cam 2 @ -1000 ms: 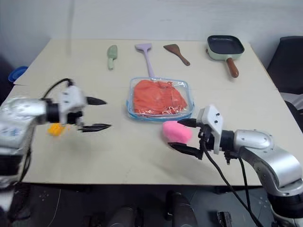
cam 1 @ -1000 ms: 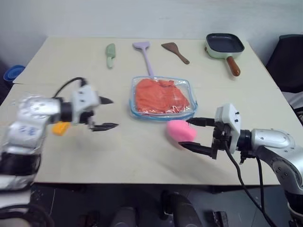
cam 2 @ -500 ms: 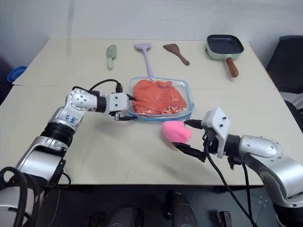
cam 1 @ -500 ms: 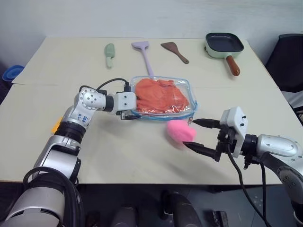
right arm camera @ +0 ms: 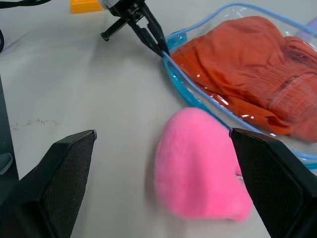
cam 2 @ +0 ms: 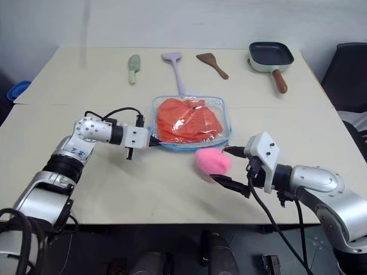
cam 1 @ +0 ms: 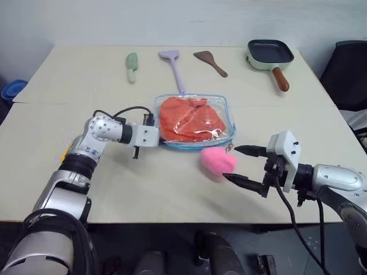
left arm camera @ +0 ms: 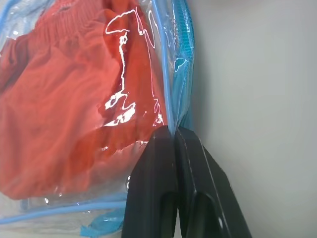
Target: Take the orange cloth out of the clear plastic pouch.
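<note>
The clear plastic pouch [cam 1: 228,107] with light blue trim lies flat at mid-table. The orange cloth [cam 1: 189,117] is bunched inside it. My left gripper [cam 1: 156,133] is at the pouch's near-left edge. It is shut on the pouch's blue zipper trim [left arm camera: 174,106], with both black fingers [left arm camera: 153,168] pressed together. My right gripper [cam 1: 230,164] stands open just right of a pink plush [cam 1: 218,161], one finger on either side of its right end. It does not touch the pouch. The right wrist view shows the left gripper [right arm camera: 161,47] pinching the trim.
A green utensil [cam 1: 132,65], a purple spatula [cam 1: 174,64], a brown spatula [cam 1: 210,62] and a small pan [cam 1: 270,54] line the far side. A yellow-orange brick [right arm camera: 85,6] lies behind my left arm. A blue bowl [cam 1: 11,89] sits off the left edge, a dark chair [cam 1: 350,71] at the right.
My left gripper has swung in from the left, open, reached the pouch's near-left edge and shut on its trim. The right arm has kept still.
</note>
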Controlling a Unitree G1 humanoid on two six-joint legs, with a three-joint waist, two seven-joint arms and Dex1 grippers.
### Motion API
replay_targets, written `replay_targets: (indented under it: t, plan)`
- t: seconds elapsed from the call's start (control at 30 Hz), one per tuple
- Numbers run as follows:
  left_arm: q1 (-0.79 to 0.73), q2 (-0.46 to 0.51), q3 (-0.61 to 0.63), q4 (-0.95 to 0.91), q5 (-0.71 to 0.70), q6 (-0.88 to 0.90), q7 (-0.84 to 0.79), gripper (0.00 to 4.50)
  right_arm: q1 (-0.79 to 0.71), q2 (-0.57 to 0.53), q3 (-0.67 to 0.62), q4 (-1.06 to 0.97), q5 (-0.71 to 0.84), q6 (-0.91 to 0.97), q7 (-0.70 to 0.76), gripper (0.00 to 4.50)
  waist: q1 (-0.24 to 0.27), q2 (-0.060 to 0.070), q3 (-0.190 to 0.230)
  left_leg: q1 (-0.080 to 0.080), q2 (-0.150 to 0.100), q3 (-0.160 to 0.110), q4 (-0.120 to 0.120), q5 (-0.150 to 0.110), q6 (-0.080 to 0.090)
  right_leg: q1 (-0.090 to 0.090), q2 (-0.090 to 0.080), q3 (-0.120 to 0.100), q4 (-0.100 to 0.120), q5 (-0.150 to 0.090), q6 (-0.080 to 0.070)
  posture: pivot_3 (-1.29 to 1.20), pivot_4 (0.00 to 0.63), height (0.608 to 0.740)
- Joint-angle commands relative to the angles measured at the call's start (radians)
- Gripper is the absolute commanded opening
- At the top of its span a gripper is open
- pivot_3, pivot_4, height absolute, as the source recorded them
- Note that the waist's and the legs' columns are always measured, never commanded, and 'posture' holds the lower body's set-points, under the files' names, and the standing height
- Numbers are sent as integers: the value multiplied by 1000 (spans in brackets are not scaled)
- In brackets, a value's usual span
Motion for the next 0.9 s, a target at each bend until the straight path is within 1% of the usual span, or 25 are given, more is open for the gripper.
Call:
replay_targets:
  t: [0.03,0.13,0.23,0.43,0.53,0.57,0.6,0.63,0.67,0.7,0.8,0.87,0.9]
  plan:
    - [68,60,34,-118,-57,10,-59,22,-5,-21,-29,-29,18,-8,13,4500,0,0,0,0,0,0,0,0,0,0,0,0,0,0,0,0,150,740]
    - [153,116,64,-262,-113,56,-99,22,3,-24,-34,-34,22,-7,19,4500,1,0,0,0,0,0,0,0,0,0,0,0,0,0,0,0,150,740]
    - [197,143,81,-342,-130,93,-108,22,14,-26,-34,-43,29,-5,20,4500,6,0,0,0,0,0,0,0,0,0,0,0,0,0,0,0,150,740]
    - [214,129,83,-375,-111,151,-71,22,40,-42,-24,-51,15,-13,27,4500,9,0,0,-1,0,-1,1,-1,2,1,-1,0,-1,0,0,0,150,740]
    - [240,128,93,-444,-151,232,-85,682,72,-45,-49,-54,15,5,-1,4500,9,0,0,-1,-1,-1,1,-1,2,1,-1,0,-1,0,0,0,150,740]
    - [250,128,103,-469,-162,263,-82,939,83,-39,-62,-56,26,15,-15,4500,8,0,0,-1,0,-1,1,-1,2,1,-1,0,-1,0,0,0,150,740]
    - [260,127,115,-496,-176,305,-78,1298,94,-30,-75,-60,40,25,-32,4500,8,0,0,-1,0,-1,1,-1,2,1,-1,0,-1,0,0,0,150,740]
    - [276,133,130,-539,-213,376,-92,1630,110,-14,-94,-68,65,44,-60,4500,8,0,0,-1,0,-1,1,-1,2,1,-1,0,-1,0,0,0,150,740]
    - [302,147,150,-603,-282,460,-125,1913,134,4,-112,-81,83,58,-89,4500,7,0,0,-1,0,-1,1,-1,2,1,-1,0,0,0,0,0,150,740]
    - [331,164,177,-677,-368,566,-157,1913,166,24,-128,-97,93,67,-117,4500,6,0,0,-1,0,-1,1,-1,2,1,-1,0,0,0,0,0,150,740]
    - [390,218,242,-849,-563,821,-211,1913,238,63,-146,-127,93,71,-169,4500,4,0,0,0,1,-1,0,-1,0,1,0,1,0,0,0,0,150,740]
    - [416,265,283,-950,-699,990,-236,1913,270,107,-129,-126,91,66,-207,4500,3,0,0,1,1,-1,1,-1,0,1,0,1,0,0,0,0,150,740]
    - [419,274,294,-979,-738,1037,-239,1913,272,133,-107,-115,83,63,-227,4500,4,0,0,1,1,-1,1,-1,0,2,0,2,-1,0,0,0,150,740]
